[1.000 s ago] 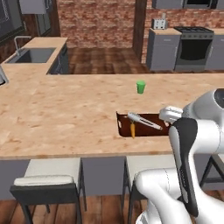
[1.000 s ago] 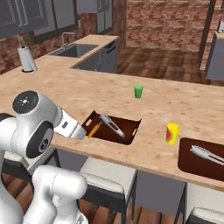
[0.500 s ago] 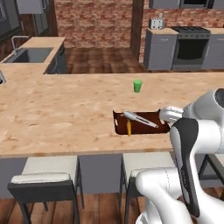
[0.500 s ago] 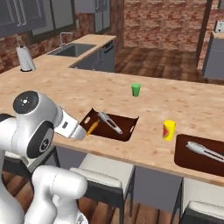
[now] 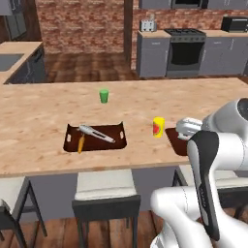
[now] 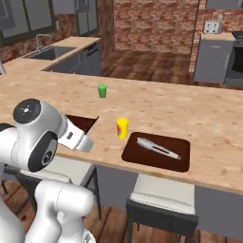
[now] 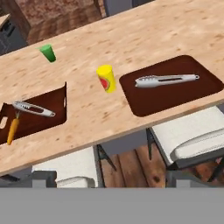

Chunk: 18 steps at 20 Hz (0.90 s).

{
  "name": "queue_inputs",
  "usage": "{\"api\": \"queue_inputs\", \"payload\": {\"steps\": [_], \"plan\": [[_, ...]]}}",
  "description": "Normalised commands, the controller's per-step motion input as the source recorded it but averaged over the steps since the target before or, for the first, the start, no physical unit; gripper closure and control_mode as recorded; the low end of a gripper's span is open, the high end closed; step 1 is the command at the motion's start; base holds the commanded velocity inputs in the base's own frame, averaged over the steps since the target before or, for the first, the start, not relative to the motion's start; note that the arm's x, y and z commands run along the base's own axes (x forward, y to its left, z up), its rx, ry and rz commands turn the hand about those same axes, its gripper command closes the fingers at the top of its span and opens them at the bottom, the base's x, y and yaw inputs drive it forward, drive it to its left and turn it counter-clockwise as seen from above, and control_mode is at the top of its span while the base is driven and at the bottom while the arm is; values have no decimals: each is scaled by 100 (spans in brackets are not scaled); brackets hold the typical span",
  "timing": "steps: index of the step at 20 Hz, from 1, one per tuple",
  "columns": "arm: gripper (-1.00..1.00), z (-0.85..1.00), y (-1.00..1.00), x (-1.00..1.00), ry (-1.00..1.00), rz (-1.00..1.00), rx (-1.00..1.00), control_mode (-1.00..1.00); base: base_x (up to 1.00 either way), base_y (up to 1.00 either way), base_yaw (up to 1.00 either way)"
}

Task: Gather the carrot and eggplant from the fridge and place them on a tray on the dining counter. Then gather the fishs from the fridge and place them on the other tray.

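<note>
While arm hides other tray (image 5: 173, 138), carrot (image 5: 81, 144) visible

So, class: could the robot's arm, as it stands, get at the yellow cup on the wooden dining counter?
Probably yes. The yellow cup stands alone on bare wooden dining counter between the two dark brown trays, touching neither, with nothing above it.

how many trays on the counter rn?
2. One tray holds a carrot and tongs; the other tray, past the yellow cup, holds only tongs.
</note>
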Motion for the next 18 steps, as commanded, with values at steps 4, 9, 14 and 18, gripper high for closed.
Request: {"api": "queue_inputs", "payload": {"steps": [4,9,14,18], "plan": [[-100,0,0,0,0,0,0,100,-14,-100,-9],[-100,0,0,0,0,0,0,100,-19,-100,-10],[-100,0,0,0,0,0,0,100,-20,-100,-11],[-100,0,0,0,0,0,0,100,-11,-100,-9]]}}
